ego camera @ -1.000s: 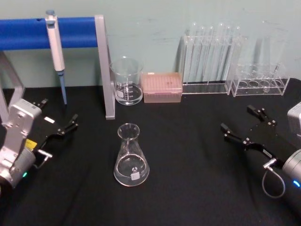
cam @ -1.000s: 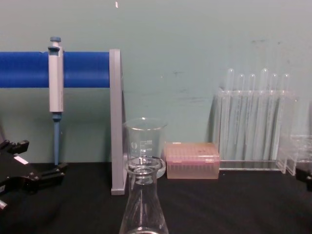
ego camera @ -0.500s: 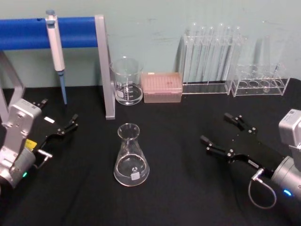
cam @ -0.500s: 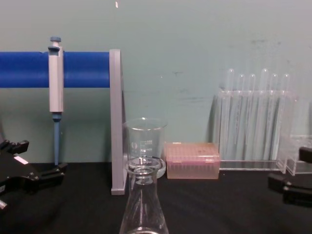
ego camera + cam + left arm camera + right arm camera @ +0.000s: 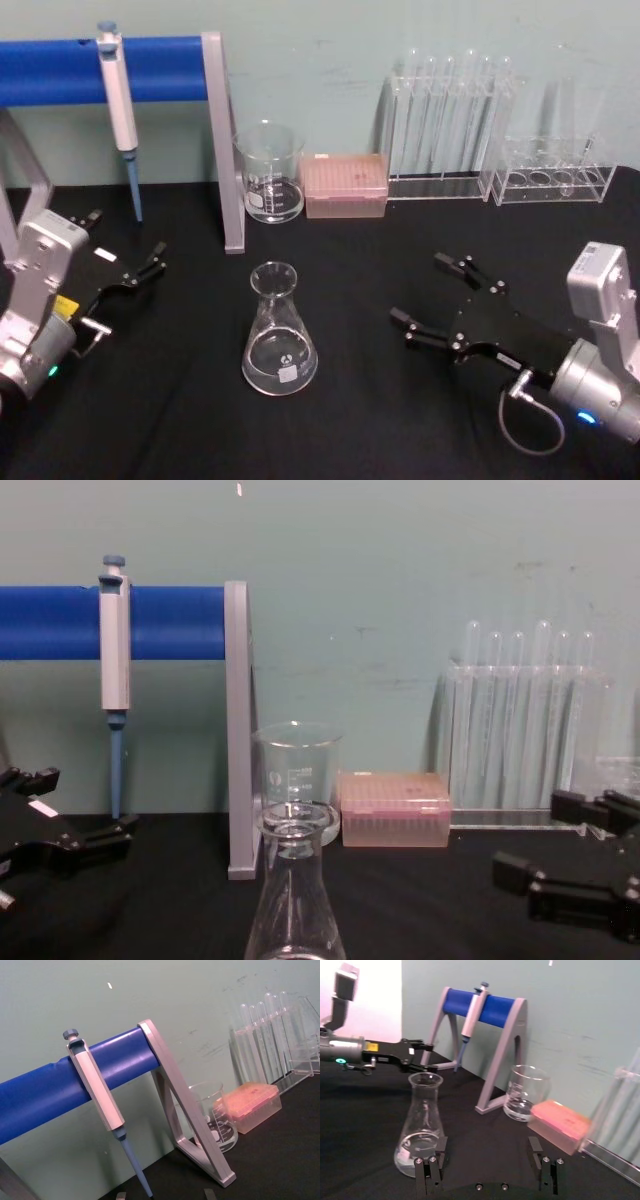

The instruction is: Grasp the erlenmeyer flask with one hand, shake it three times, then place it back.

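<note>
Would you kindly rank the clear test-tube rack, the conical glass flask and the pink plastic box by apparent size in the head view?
1. Clear test-tube rack
2. Conical glass flask, helped by nearness to the camera
3. Pink plastic box

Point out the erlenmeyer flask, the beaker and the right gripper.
erlenmeyer flask [image 5: 278,335]: head view, on its conical wall.
beaker [image 5: 269,175]: head view, on its glass wall.
right gripper [image 5: 418,288]: head view, midway between its open fingertips.
</note>
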